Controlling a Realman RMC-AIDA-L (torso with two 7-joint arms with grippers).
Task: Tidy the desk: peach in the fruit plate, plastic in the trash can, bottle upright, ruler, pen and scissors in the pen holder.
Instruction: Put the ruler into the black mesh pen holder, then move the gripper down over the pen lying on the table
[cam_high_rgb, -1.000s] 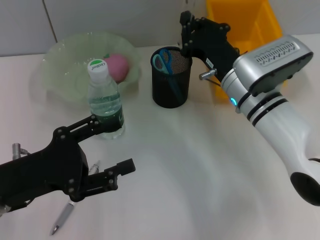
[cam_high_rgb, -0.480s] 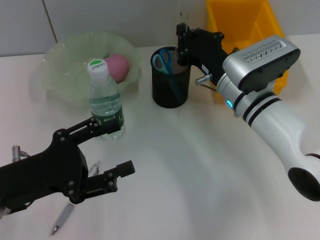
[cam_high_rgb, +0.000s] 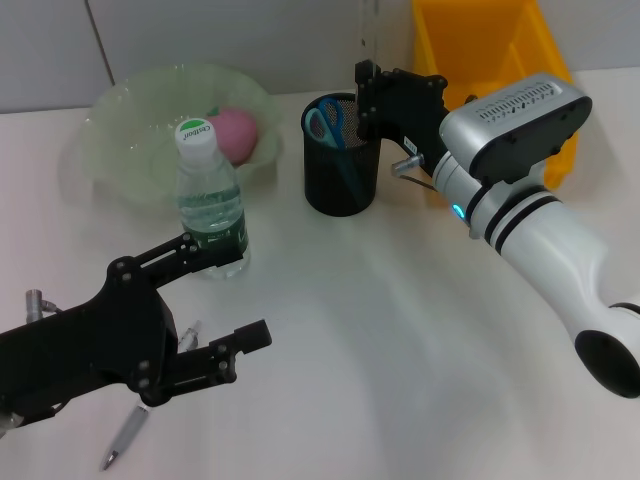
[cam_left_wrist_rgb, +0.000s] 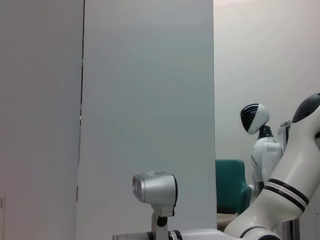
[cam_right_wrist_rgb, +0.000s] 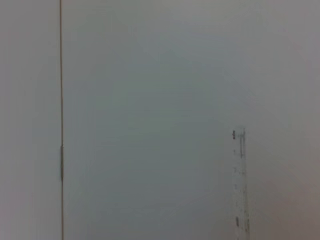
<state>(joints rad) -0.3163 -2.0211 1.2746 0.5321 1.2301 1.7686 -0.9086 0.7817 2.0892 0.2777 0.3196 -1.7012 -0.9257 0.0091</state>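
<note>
Holding a clear ruler upright over the black mesh pen holder, right gripper clenched on it at the holder's far rim.

Standing in the holder already: blue-handled scissors. Showing faintly in the right wrist view, against a pale wall: the ruler's graduated edge. Resting upright on the white desk, near the holder and toward the robot's left: a water bottle with a green-topped cap. Lying behind the bottle in the pale green fruit plate: a pink peach. Hovering high at the near left edge with fingers spread and nothing between them: left gripper, well above a pen on the desk. Sitting behind the right arm: a yellow bin.
</note>
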